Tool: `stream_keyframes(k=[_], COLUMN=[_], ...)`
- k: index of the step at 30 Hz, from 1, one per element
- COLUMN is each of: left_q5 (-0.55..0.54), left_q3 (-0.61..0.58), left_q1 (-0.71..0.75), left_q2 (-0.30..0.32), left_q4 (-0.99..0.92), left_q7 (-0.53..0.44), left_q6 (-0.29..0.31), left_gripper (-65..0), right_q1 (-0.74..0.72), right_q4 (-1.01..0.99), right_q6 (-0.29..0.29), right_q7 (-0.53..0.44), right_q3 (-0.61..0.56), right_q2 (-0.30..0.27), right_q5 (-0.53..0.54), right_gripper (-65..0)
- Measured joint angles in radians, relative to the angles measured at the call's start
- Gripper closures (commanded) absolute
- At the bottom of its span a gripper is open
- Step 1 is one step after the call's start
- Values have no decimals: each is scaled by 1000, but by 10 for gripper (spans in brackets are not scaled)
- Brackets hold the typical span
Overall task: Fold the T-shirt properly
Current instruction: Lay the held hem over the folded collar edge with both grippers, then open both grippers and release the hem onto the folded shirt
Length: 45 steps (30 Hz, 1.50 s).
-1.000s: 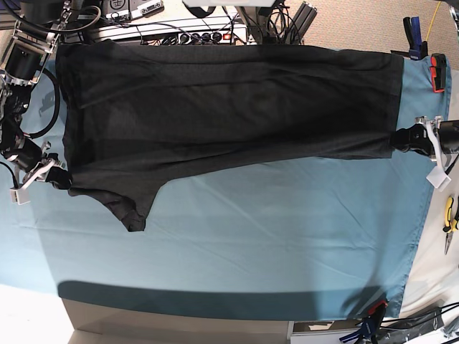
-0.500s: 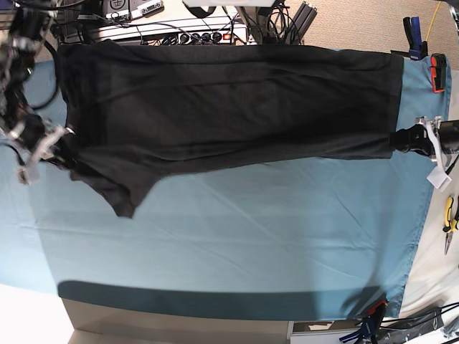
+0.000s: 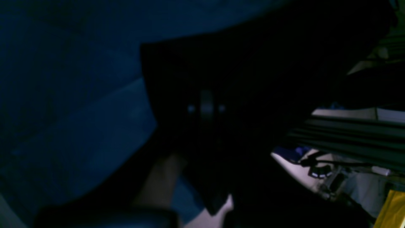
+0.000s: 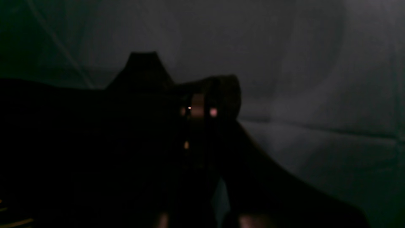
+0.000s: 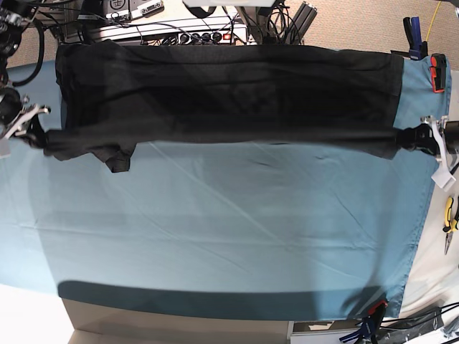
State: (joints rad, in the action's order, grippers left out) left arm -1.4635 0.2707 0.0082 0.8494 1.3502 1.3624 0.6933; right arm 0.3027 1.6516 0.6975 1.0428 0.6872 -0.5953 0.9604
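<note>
**A:** Start with the left wrist view — what's there?

**B:** Very dark. The left gripper (image 3: 207,107) sits at centre, its jaws pinched together on black fabric of the T-shirt (image 3: 253,79), which fills the frame from centre toward 2 o'clock. The teal table cloth (image 3: 69,110) spreads from 9 to 11 o'clock. Cables and equipment show dimly near 4 o'clock.

**A:** And the right wrist view?

**B:** Darker still. The right gripper (image 4: 197,110) is at centre, clamped on a bunched black edge of the T-shirt (image 4: 95,142); the shirt takes up the frame from 6 to 9 o'clock. Pale cloth (image 4: 300,79) lies from 12 round to 4 o'clock.

**A:** The base view?

**B:** The T-shirt (image 5: 229,93) lies across the upper half of the table cloth (image 5: 229,229), its lower edge pulled taut in a nearly straight line between the two arms. The right gripper (image 5: 34,136) holds it at 9 o'clock, the left gripper (image 5: 412,137) at 3 o'clock. A short flap (image 5: 118,161) — likely a sleeve — hangs below the line near the right gripper. Pliers (image 5: 450,222) lie off the cloth near 4 o'clock.
</note>
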Motion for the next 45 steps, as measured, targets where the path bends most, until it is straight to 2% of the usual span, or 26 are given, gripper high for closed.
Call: stream_keyframes(k=[4,12,19,28,38,45], left_q5=[0,1,2,0,0,1], left_q3=[0,0,0,0,0,0], left_q1=[34,89,89,96,147,150], left_q2=[0,-13,-29,-29,-29,-29], left_q4=[0,0,0,0,0,0], left_q7=[2,3,10,34,36,36], left_q6=[0,0,0,0,0,0], left_gripper=[0,0,0,0,0,0], right_q1=[8,18,87,88,116,152], right_q4=[0,0,0,0,0,0], right_q6=[0,0,0,0,0,-1], right_q7=[4,23,26,28,67,71], right_q3=[0,0,14,72,80,82], right_q2=[14,109,114,130,133,208], right_q5=[-1,9,18,17,14,0], right_gripper=[0,0,0,0,0,0])
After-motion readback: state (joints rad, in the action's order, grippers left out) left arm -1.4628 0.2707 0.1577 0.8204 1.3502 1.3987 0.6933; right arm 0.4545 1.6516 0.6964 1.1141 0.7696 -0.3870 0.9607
